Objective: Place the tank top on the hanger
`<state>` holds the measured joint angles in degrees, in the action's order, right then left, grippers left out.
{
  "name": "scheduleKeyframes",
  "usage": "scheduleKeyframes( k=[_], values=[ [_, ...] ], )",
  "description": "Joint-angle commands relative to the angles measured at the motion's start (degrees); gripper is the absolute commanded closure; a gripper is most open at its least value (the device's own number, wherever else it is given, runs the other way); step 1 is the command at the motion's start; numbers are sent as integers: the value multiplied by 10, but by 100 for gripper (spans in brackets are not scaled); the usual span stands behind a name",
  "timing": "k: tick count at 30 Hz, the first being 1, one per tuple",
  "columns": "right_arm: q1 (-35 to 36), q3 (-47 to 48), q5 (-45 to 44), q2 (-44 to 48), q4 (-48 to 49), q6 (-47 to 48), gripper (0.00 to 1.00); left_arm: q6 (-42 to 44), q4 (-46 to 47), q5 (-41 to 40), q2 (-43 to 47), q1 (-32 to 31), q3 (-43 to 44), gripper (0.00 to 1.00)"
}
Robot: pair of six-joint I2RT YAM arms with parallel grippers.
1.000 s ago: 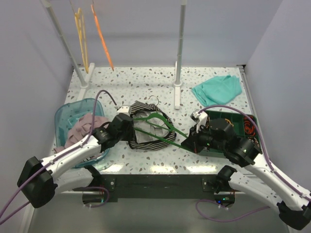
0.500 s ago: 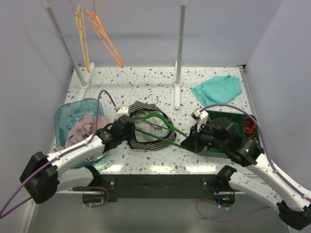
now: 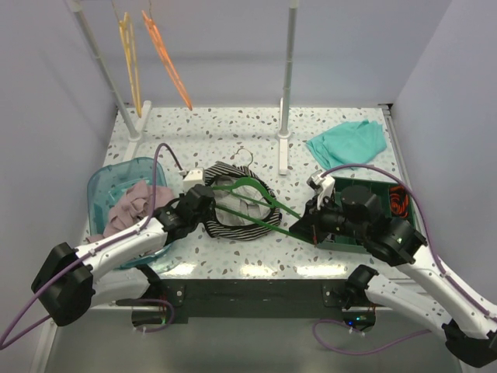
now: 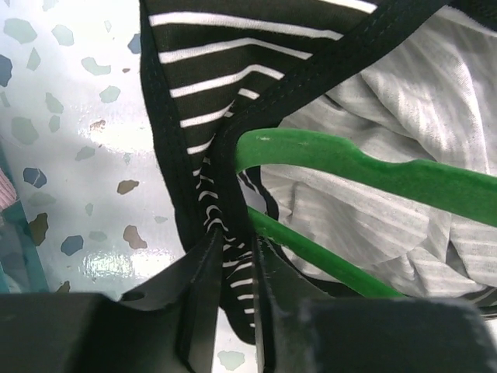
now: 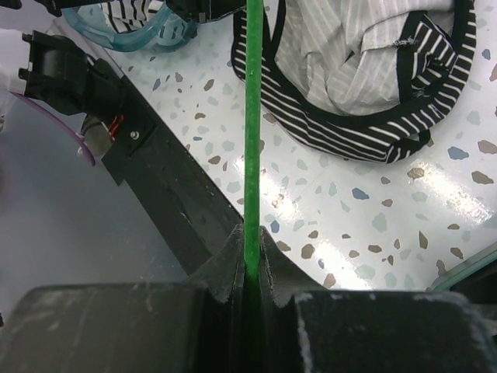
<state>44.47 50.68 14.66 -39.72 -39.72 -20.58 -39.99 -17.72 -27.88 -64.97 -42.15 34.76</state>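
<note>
tank top (image 4: 203, 78) soft, striped: left jaws pinch | hanger (image 4: 373, 169) thin, green: right jaws pinch

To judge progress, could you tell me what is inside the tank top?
Inside the tank top, two green bars of the hanger cross pale lining; striped fabric covers their join.

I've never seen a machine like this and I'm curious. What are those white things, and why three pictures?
Those are two robot arms with pinchers. One picture looks down from above; the other two come from a camera on each wrist. The left gripper pinches the striped tank top, which lies on the speckled table. The right gripper holds one end of the green hanger, whose far end rests among the top's fabric. A teal cloth lies farther back.
</note>
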Motion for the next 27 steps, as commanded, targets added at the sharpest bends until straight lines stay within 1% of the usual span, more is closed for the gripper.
scheduleKeyframes(
  k=[1,2,3,5,6,7,12,16,18,24,27],
  values=[
    [-1,33,14,7,13,-8,100,-7,36,-25,10,-3,-6,78],
    [-1,35,14,7,11,-7,100,-7,37,-24,12,-3,-6,80],
    [-2,35,13,6,11,-6,100,-6,39,-24,12,-3,-7,86],
    [-1,36,10,5,9,-5,100,-4,42,-20,18,-3,-5,92],
    [-2,36,7,4,8,-4,100,-2,42,-18,20,-3,-5,99],
    [-1,33,5,4,8,-3,100,1,41,-17,26,-3,-4,100],
    [-2,21,-3,2,16,-1,100,10,29,-10,49,-3,5,100],
    [-1,5,-23,-4,19,9,100,22,14,3,89,-4,10,100],
    [-1,-7,-13,-5,32,19,100,24,1,6,97,-4,17,100],
    [-1,-57,34,-15,111,41,100,37,-40,24,121,-4,50,100],
    [-1,-86,49,-10,174,48,100,58,-58,41,128,-4,71,100]
  ],
)
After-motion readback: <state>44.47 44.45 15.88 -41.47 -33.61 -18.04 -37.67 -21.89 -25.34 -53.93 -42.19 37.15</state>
